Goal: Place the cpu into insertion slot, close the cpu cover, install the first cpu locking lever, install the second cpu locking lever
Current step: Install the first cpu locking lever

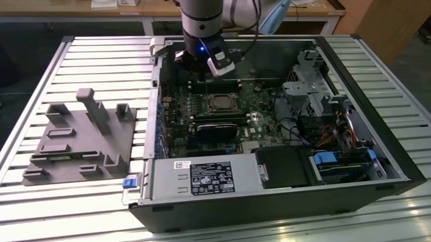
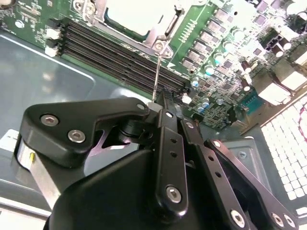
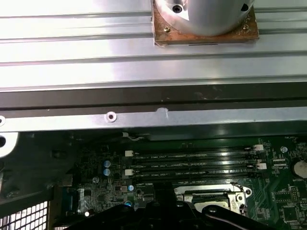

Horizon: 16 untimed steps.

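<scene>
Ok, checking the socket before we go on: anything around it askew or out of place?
In the second wrist view a thin locking lever stands up off a corner of the cpu cover, reaching to the end effector, instead of lying flat. The cpu sits square in its window; nothing looks damaged.

Slatted aluminium table point(image 1: 101, 55) with bright glare across its near slats, light wooden workbench point(image 1: 81, 9) on white legs behind it, dark floor point(image 1: 101, 27) beneath, brown wooden panel point(image 1: 384, 25) at the exterior view's right.
</scene>
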Each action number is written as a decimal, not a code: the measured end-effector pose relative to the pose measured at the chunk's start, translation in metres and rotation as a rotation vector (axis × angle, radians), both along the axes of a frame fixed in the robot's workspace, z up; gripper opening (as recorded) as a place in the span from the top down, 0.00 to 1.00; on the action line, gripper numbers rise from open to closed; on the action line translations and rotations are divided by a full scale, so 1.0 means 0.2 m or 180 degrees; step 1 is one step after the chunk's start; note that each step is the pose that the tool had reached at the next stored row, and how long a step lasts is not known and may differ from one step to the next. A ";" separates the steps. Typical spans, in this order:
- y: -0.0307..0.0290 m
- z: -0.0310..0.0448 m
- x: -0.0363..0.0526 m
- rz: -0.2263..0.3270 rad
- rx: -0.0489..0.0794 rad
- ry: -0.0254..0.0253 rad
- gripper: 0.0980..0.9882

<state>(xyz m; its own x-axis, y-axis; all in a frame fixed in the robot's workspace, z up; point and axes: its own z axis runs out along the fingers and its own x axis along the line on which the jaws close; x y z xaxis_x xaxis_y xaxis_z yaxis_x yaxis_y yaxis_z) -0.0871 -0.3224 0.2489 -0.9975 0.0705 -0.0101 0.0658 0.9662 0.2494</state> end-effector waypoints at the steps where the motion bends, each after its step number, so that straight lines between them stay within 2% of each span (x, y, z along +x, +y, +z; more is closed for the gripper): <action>1: 0.000 0.000 0.006 0.0000 0.0000 0.0000 0.99; 10: 0.000 0.000 0.068 0.0000 0.0000 0.0001 0.99; 16: 0.000 0.000 0.125 0.0000 0.0000 0.0004 0.99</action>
